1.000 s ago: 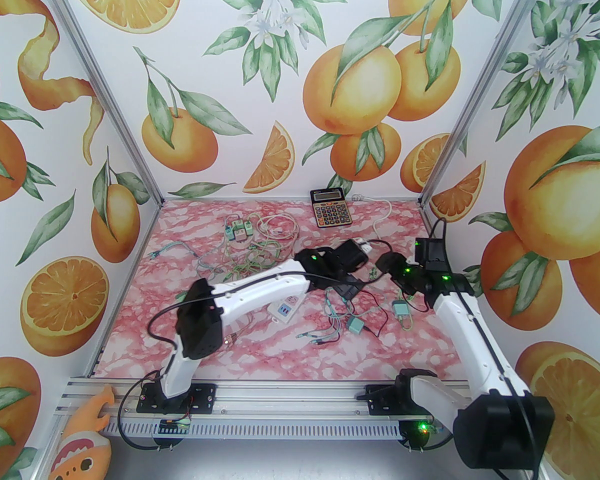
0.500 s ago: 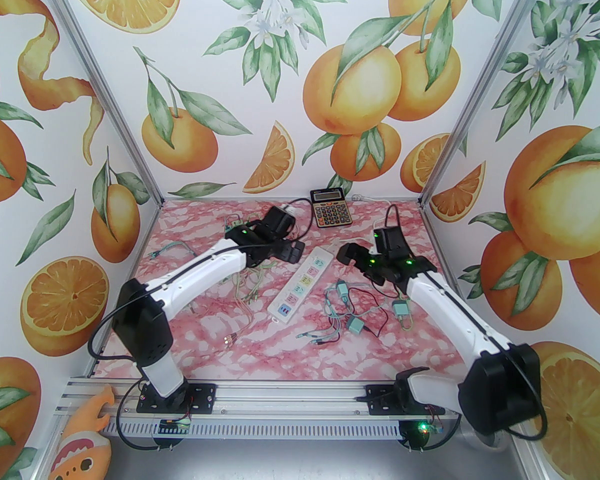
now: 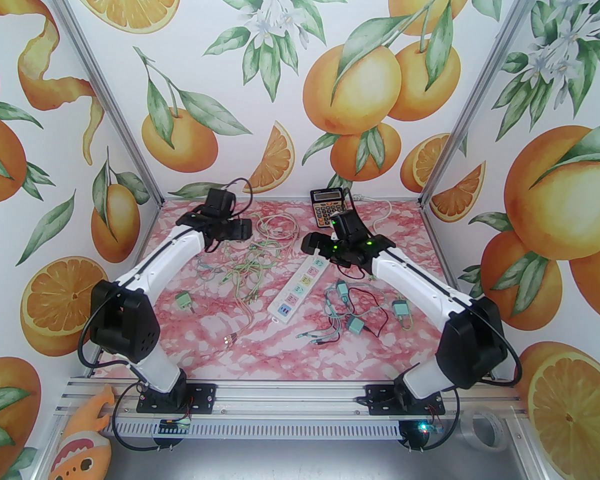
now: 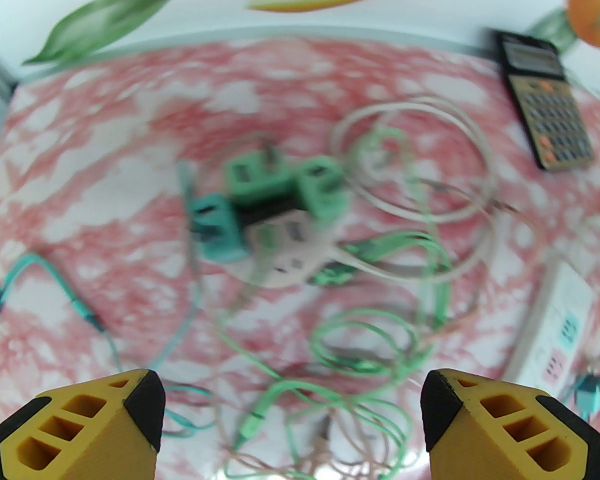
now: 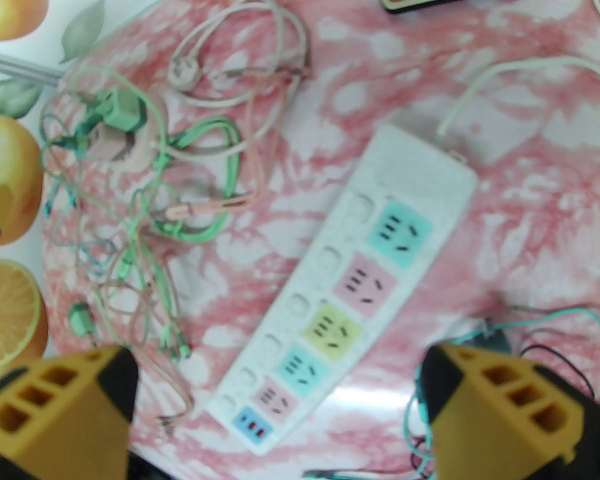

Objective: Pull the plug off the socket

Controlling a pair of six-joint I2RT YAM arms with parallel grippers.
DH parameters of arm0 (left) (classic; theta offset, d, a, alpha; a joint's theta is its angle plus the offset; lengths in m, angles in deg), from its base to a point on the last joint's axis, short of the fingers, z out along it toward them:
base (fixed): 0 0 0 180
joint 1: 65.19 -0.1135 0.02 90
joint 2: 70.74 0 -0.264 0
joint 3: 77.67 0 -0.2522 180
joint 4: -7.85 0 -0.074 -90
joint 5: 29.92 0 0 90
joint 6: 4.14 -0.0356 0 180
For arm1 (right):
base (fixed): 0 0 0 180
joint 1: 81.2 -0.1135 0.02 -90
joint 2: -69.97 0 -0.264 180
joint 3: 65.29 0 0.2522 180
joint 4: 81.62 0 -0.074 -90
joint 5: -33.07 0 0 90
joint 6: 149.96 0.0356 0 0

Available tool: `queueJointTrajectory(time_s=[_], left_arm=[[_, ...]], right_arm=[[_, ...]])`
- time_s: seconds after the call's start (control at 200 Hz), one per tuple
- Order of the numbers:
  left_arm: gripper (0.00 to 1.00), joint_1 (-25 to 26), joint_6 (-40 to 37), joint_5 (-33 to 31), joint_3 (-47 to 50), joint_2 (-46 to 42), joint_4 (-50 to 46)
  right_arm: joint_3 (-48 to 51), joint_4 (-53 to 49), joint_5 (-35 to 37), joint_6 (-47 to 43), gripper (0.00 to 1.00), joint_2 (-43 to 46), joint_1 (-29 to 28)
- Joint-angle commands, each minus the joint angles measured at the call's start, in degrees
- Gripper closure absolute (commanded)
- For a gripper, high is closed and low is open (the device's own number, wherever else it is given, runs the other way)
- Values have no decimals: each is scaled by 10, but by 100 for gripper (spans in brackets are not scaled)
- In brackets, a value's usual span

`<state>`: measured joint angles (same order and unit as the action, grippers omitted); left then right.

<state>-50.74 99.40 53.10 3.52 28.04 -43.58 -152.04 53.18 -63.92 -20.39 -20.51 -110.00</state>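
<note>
Orange-print walls (image 3: 280, 68), pink marbled tabletop (image 3: 260, 348), white power strip (image 3: 300, 284), tangled cables (image 3: 250, 268)

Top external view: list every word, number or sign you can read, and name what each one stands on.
Calculator: small print above the display and legends on the keys, all too small to read.
Power strip: no readable print on its coloured socket faces.
No text here can be quoted with confidence.
</note>
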Motion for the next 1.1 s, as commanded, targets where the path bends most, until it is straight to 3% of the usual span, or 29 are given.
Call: queueJointTrajectory(time_s=[0.0,0.165,0.275,0.6,0.701,0.836,1.096], left_arm=[[16,-34,9,42,-39,43,14],[23,-70,19,80,-128,129,2],[26,-80,16,88,-197,188,-12],[29,-112,33,108,-329,296,-31],[29,-113,24,110,-361,321,-44],[29,-113,16,132,-378,347,-50],[30,-106,-6,152,-372,367,-58]], right_arm=[[-30,-10,24,-4,0,-20,-20],[-50,-20,26,-12,0,-50,-57],[-56,-25,19,-12,8,-77,-86],[-86,7,-20,0,72,-195,-180],[-125,-5,-48,-4,74,-248,-202],[-179,-84,-33,-24,73,-305,-211],[-72,-103,1,-37,71,-250,-179]])
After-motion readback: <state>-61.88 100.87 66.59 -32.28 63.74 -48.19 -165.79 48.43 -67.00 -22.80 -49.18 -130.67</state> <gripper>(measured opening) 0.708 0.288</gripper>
